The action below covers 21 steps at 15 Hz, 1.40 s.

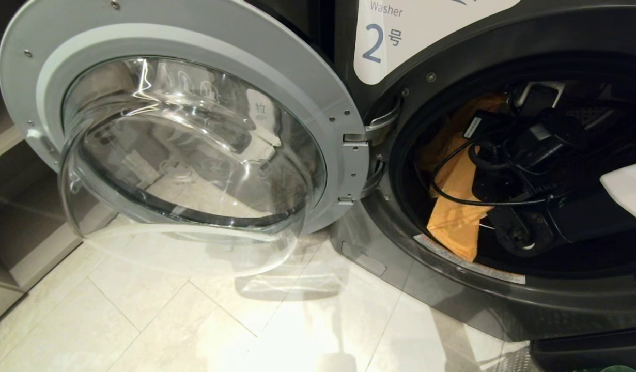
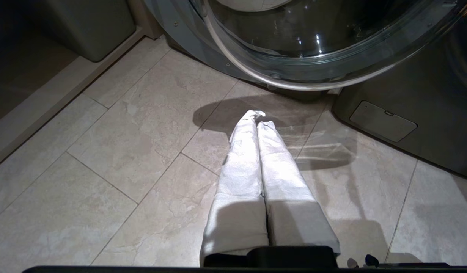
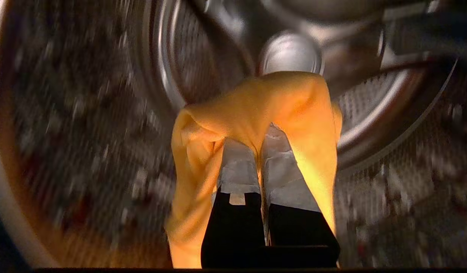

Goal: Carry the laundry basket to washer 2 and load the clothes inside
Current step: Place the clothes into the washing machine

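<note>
Washer 2 (image 1: 452,289) stood with its door (image 1: 183,139) swung fully open to the left of the drum mouth. The right arm reached inside the drum, and the right gripper (image 3: 260,132) had its fingers (image 3: 237,167) clamped on the yellow garment (image 3: 256,110), which draped over their tips in front of the drum's back wall (image 3: 290,53). In the head view the yellow garment (image 1: 454,206) hung at the left side of the drum opening, just beside the arm. The left gripper (image 2: 258,120) hung over the floor (image 2: 104,182) just in front of the washer's open door, its fingers (image 2: 241,163) pressed together and holding nothing. The pink garment and the basket could not be made out.
</note>
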{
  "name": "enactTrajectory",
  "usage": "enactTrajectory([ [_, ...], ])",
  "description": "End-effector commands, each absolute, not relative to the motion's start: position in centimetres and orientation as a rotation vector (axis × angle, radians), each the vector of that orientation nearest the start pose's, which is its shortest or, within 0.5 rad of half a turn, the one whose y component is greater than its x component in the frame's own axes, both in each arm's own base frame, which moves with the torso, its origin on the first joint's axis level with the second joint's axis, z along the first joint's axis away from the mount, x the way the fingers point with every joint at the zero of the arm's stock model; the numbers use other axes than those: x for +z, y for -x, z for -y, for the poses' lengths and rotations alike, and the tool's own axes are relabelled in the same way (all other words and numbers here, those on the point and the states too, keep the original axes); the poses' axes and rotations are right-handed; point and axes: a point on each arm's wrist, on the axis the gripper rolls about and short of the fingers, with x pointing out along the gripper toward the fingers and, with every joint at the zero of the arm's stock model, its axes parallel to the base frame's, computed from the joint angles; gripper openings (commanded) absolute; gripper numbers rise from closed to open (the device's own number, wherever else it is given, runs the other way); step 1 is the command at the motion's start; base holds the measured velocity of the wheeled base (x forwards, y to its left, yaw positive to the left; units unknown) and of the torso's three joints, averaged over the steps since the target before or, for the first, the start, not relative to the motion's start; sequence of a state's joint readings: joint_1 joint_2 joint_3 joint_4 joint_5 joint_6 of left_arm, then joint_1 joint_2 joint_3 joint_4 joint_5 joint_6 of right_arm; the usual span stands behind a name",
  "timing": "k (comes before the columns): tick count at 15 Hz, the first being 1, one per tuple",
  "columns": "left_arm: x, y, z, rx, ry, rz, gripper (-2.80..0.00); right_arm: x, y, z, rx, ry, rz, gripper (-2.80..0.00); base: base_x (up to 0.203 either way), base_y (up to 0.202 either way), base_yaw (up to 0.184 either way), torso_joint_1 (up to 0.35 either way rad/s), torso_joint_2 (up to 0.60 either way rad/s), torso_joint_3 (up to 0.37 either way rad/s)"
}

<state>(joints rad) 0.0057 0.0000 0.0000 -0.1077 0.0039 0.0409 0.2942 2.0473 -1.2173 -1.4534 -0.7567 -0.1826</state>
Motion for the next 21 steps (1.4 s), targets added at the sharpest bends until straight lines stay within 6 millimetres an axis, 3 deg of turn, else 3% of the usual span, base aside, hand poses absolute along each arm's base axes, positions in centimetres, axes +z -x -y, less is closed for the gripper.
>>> enactTrajectory([
  [1,7.5,2.0,0.0,0.012,-0.041,0.069,-2.80,25.1,-39.1,-8.6,-0.527,-0.147,0.549,-2.80,0.000,0.000,0.000,0.000,0.00,0.000],
  [3,7.5,2.0,0.0,0.012,-0.041,0.069,-2.80,24.4,-40.5,-7.5,-0.539,-0.124,0.557,-2.80,0.000,0.000,0.000,0.000,0.00,0.000],
  [7,7.5,2.0,0.0,0.012,-0.041,0.069,-2.80,20.0,-43.3,-7.2,-0.543,-0.071,0.477,-2.80,0.000,0.000,0.000,0.000,0.00,0.000],
  [12,7.5,2.0,0.0,0.012,-0.041,0.069,-2.80,17.7,-47.1,-6.5,-0.585,-0.012,0.453,-2.80,0.000,0.000,0.000,0.000,0.00,0.000],
  [14,7.5,2.0,0.0,0.012,-0.041,0.069,-2.80,17.2,-47.7,-6.2,-0.601,0.006,0.419,-2.80,0.000,0.000,0.000,0.000,0.00,0.000],
  [15,7.5,2.0,0.0,0.012,-0.041,0.069,-2.80,17.0,-47.7,-6.2,-0.602,0.014,0.401,-0.70,0.000,0.000,0.000,0.000,0.00,0.000],
  [16,7.5,2.0,0.0,0.012,-0.041,0.069,-2.80,16.9,-47.8,-6.2,-0.600,0.021,0.392,0.00,0.000,0.000,0.000,0.000,0.00,0.000],
  [19,7.5,2.0,0.0,0.014,-0.042,0.069,-2.80,16.4,-47.8,-6.0,-0.595,0.045,0.330,0.00,0.000,0.000,0.000,0.000,0.00,0.000],
  [21,7.5,2.0,0.0,0.012,-0.041,0.069,-2.80,17.1,-46.7,-5.9,-0.585,0.029,0.308,0.00,0.000,0.000,0.000,0.000,0.00,0.000],
])
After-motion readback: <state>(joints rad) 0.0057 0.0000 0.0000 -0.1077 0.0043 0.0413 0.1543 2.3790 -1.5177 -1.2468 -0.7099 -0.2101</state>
